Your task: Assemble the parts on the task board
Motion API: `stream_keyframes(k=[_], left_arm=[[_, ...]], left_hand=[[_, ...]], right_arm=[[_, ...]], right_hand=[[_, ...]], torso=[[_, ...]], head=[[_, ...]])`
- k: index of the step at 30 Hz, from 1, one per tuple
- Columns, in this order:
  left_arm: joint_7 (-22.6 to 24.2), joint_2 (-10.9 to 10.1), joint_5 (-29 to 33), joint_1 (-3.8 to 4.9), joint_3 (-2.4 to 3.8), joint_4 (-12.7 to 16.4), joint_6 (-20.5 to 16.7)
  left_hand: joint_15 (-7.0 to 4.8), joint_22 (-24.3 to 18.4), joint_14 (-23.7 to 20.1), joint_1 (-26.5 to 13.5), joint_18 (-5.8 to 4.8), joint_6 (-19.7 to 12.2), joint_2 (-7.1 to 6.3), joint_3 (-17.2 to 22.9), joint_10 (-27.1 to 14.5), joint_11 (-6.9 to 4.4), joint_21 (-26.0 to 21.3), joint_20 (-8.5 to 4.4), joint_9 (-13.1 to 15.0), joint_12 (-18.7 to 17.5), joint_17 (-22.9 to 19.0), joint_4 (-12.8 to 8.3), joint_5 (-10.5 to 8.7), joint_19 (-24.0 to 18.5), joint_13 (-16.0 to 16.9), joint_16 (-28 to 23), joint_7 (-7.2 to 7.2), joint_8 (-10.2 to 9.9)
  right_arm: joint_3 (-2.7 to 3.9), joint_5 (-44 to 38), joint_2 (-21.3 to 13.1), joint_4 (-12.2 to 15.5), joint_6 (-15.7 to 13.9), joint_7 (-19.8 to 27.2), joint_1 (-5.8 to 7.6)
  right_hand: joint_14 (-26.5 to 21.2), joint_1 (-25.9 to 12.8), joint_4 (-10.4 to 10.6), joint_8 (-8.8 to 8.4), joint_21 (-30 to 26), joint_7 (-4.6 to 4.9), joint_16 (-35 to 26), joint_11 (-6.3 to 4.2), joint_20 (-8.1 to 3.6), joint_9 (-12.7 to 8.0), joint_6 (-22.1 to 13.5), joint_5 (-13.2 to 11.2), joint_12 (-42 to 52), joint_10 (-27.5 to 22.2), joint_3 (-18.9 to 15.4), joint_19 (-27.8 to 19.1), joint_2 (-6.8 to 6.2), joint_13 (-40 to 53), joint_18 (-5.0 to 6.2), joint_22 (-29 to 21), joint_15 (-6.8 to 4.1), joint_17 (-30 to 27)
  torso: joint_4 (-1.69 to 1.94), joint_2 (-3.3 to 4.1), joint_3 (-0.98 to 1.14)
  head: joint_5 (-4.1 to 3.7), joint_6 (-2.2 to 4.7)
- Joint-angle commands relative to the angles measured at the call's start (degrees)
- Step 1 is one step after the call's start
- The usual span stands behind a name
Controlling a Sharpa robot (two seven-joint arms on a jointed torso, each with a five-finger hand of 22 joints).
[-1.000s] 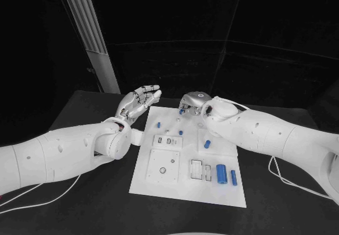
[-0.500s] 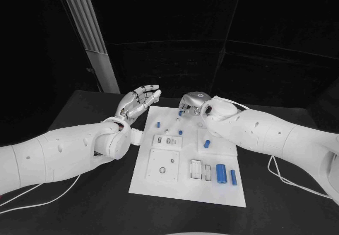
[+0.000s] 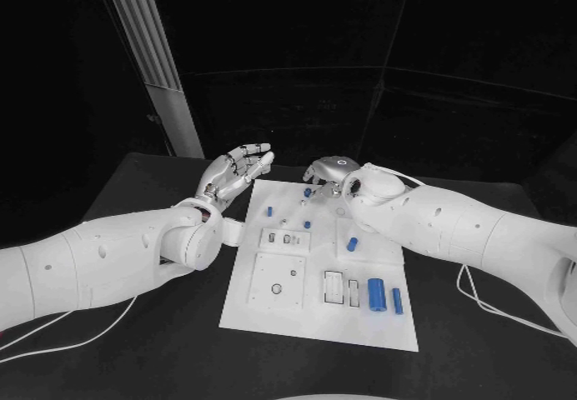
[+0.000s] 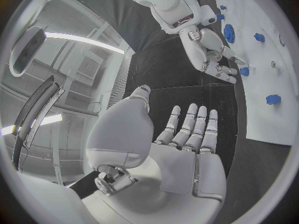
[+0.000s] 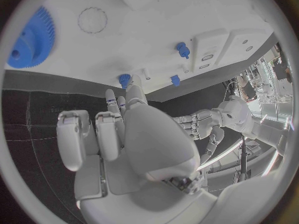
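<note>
The white task board (image 3: pixel 315 283) lies in the middle of the black table (image 3: pixel 144 179), with small blue parts on it: two long pieces (image 3: pixel 376 295) side by side near its right edge, a short peg (image 3: pixel 353 245) higher up, and smaller pegs (image 3: pixel 271 212) toward its far end. The left hand (image 3: pixel 236 172) is raised beside the board's far left corner, palm open, fingers (image 4: pixel 190 127) extended side by side, holding nothing. The right hand (image 3: pixel 329 173) hangs over the board's far edge, fingers (image 5: pixel 93 134) curled downward, their tips close to a small blue part (image 5: pixel 124 78); whether they pinch it cannot be told. A blue gear (image 5: pixel 31 40) lies on the board nearby.
</note>
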Motion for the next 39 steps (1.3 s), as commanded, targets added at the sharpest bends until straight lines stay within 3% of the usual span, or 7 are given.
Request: stream_keyframes(k=[1,10,19,23,30,34,39], left_arm=[[17.58,0.07,-0.4,0.12,0.03,-0.03,0.78],[17.48,0.26,-0.39,0.12,0.03,-0.86,0.78],[17.49,1.51,-0.39,0.05,0.03,-2.96,1.01],[17.45,1.74,-0.39,-0.04,0.03,-3.48,1.1],[17.52,1.83,-0.39,-0.19,0.03,-3.71,1.2],[17.47,1.83,-0.39,-0.23,0.02,-3.74,1.23],[17.4,1.8,-0.39,-0.27,0.02,-3.69,1.3]], left_hand=[[0.14,-0.03,-0.11,0.15,0.82,-0.38,0.61,0.3,-0.2,-0.01,-0.3,0.02,-0.07,0.33,0.02,-0.1,-0.03,-0.52,-0.04,0.27,8.71,0.3],[0.14,-0.07,-0.11,0.25,0.83,-0.38,0.78,0.35,-0.24,-0.01,-0.3,0.03,-0.07,0.38,0.02,-0.11,-0.01,-0.58,-0.04,0.29,8.71,0.5],[0.13,-0.08,-0.11,0.27,0.83,-0.34,0.78,0.35,-0.23,-0.01,-0.31,0.03,-0.06,0.4,0.03,-0.11,-0.01,-0.6,-0.03,0.3,8.72,0.62],[0.13,-0.08,-0.11,0.27,0.83,-0.34,0.78,0.35,-0.23,-0.01,-0.31,0.03,-0.06,0.4,0.03,-0.11,-0.01,-0.6,-0.03,0.3,8.72,0.62],[0.13,-0.15,-0.11,0.31,0.84,-0.35,0.83,0.36,-0.22,-0.01,-0.33,0.03,-0.07,0.44,0.03,-0.12,-0.01,-0.66,-0.03,0.3,8.72,0.67],[0.13,-0.15,-0.11,0.31,0.84,-0.35,0.83,0.36,-0.22,-0.01,-0.33,0.03,-0.07,0.44,0.03,-0.12,-0.01,-0.66,-0.03,0.3,8.72,0.67],[0.13,-0.15,-0.11,0.31,0.84,-0.35,0.83,0.36,-0.22,-0.01,-0.33,0.03,-0.07,0.44,0.03,-0.12,-0.01,-0.66,-0.03,0.3,8.72,0.67]], right_arm=[[0.04,0.52,-0.7,0.91,-3.56,0.15,0.13],[0.05,12.52,-9.12,11.79,-14.57,4.27,0.27],[0.05,20.92,-18.88,21.34,-18.91,8.68,0.64],[0.04,23.58,-21.68,22.89,-18.02,9.95,0.67],[0.01,26.78,-23.9,22.81,-15.04,11.0,0.68],[-0.01,27.32,-24.27,22.07,-13.7,11.08,0.66],[-0.04,27.06,-24.02,20.79,-13.02,9.91,0.64]], right_hand=[[4.03,-1.18,0.08,0.25,0.18,1.11,-0.21,0.06,0.66,0.14,0.36,0.33,0.19,-0.72,-0.17,6.03,-0.14,0.11,-0.44,15.09,0.39,4.31],[3.43,-3.62,1.03,1.62,0.18,2.23,-0.57,-0.38,0.74,0.75,4.15,0.34,2.75,1.65,0.37,6.03,0.16,0.76,-0.44,15.09,-0.11,1.64],[3.27,-6.13,2.54,1.37,0.18,-0.98,-0.85,-4.9,-2.45,0.68,4.77,0.39,12.92,16.61,-0.75,6.03,-1.25,5.38,-0.44,15.09,-3.86,0.56],[2.86,-8.97,3.57,0.39,-1.38,-2.69,-1.3,-5.91,-4.53,0.41,3.65,0.85,27.31,13.29,-1.74,4.16,-2.84,17.83,0.25,12.87,-6.12,-0.61],[1.37,-21.78,2.25,0.54,-9.14,-2.9,-0.48,-6.36,-4.05,0.45,0.49,0.79,79.84,18.98,1.3,-5.42,-5.89,75.31,3.12,3.8,-4.99,2.53],[5.6,-24.25,4.16,0.6,-9.88,-2.72,0.92,-6.23,-3.44,0.55,0.42,0.42,85.74,34.3,4.2,-6.77,-7.96,85.93,3.25,3.64,-4.43,14.27],[5.96,-26.94,4.19,2.13,-7.57,-1.79,0.98,-5.12,-2.34,1.19,3.58,1.24,85.86,34.95,7.78,-4.52,-10.93,86.26,2.55,6.66,-3.16,15.07]], torso=[[0.05,0.01,0.03],[-0.55,-0.69,0.02],[-1.47,-1.52,0.15],[-1.78,-1.73,0.32],[-1.89,-1.81,0.35],[-1.78,-1.7,0.33],[-1.77,-1.68,0.34]], head=[[-0.08,-0.07],[0.16,0.19],[0.1,0.28],[-0.22,0.2],[-1.03,0.28],[-1.6,0.29],[-2.04,0.29]])
